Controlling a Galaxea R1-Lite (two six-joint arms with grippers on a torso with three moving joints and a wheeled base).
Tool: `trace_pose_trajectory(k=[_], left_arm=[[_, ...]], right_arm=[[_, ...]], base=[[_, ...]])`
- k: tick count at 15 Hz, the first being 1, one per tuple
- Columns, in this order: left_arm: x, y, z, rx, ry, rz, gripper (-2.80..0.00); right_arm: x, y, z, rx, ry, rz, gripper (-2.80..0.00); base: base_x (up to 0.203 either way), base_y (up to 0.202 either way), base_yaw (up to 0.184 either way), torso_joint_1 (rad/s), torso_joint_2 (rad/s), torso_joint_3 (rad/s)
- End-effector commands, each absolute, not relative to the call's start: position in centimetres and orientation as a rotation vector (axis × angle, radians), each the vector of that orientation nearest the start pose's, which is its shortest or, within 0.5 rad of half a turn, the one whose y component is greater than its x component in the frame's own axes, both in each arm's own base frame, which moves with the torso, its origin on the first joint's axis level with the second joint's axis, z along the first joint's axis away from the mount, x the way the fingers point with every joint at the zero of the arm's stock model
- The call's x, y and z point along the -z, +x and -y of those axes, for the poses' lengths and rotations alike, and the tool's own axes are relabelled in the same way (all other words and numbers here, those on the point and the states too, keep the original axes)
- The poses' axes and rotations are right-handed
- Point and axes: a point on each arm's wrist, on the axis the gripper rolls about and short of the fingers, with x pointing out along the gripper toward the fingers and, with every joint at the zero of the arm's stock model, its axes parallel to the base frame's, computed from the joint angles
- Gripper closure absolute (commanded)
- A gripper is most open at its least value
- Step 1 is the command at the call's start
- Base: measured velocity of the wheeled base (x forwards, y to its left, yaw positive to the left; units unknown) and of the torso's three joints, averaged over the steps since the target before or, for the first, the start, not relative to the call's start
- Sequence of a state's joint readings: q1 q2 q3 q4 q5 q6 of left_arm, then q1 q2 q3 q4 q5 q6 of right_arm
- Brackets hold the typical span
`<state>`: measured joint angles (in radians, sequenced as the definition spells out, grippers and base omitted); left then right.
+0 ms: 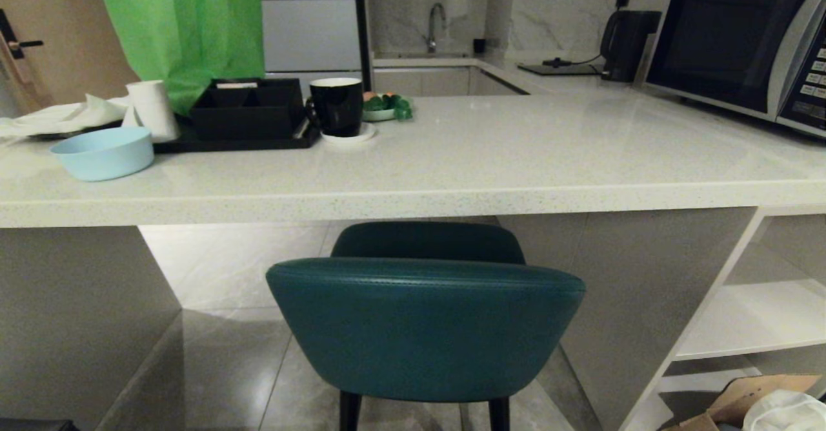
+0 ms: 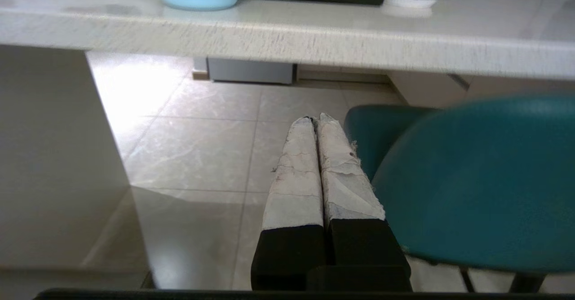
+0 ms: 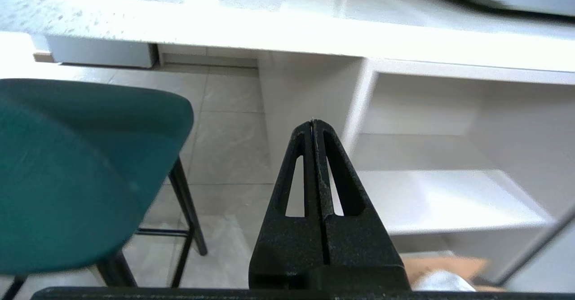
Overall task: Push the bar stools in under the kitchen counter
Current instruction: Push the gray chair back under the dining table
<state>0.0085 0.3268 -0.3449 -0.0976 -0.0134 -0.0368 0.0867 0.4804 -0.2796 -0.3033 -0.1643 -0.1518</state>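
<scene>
A: So, where is the teal padded stool with the curved back and thin black legs (image 1: 425, 328)?

B: It stands on the grey tiled floor (image 1: 219, 379), right in front of the long off-white speckled stone counter (image 1: 413, 195). Its seat sits partly under the thick edge. The back is still outside, at 6 o'clock from the black mug (image 1: 336, 106).

A: What is on top?

B: A light blue round bowl (image 1: 103, 152) at 9 o'clock from the mug, a black tray (image 1: 248, 118) between them, and a silver microwave (image 1: 735, 44) far off at 3 o'clock.

A: And the claws?

B: The left gripper (image 2: 314, 119) has white-wrapped fingers (image 2: 296, 169) pressed tight together, with nothing in them. It is still short of the stool's back, on the stool's left side.

A: The other one?

B: The right gripper (image 3: 313, 122) is black and pressed together too, holding nothing. It is on the stool's other side, apart from it, pointing at the open white shelf (image 3: 444, 196).
</scene>
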Motion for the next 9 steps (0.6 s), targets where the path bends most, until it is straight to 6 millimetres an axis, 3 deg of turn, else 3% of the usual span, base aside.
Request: trace_pose_trajectory(k=[1,3,5,9], left_arm=[[-17.3,-3.5,0.1,0.016,-0.029,0.202,0.00],[-15.4,-4.6,0.2,0.072,-0.018,0.167,0.00],[-13.4,-5.0,0.3,0.094,-0.005,0.113,0.00],[-10.0,-3.7,0.2,0.089,0.037,-0.009,0.00]], right_arm=[[-17.7,-2.2,0.5,0.106,-0.135,0.171,0.00],[-15.7,-4.9,0.4,0.098,-0.145,0.162,0.00],[-14.1,-5.8,0.2,0.064,-0.142,0.123,0.00],[-10.2,-3.6,-0.1,-0.049,-0.139,0.025,0.00]], base=[[0.000,0.000,0.000,0.000,0.00,0.000],[0.000,0.000,0.000,0.000,0.00,0.000],[0.000,0.000,0.000,0.000,0.00,0.000],[0.000,0.000,0.000,0.000,0.00,0.000]])
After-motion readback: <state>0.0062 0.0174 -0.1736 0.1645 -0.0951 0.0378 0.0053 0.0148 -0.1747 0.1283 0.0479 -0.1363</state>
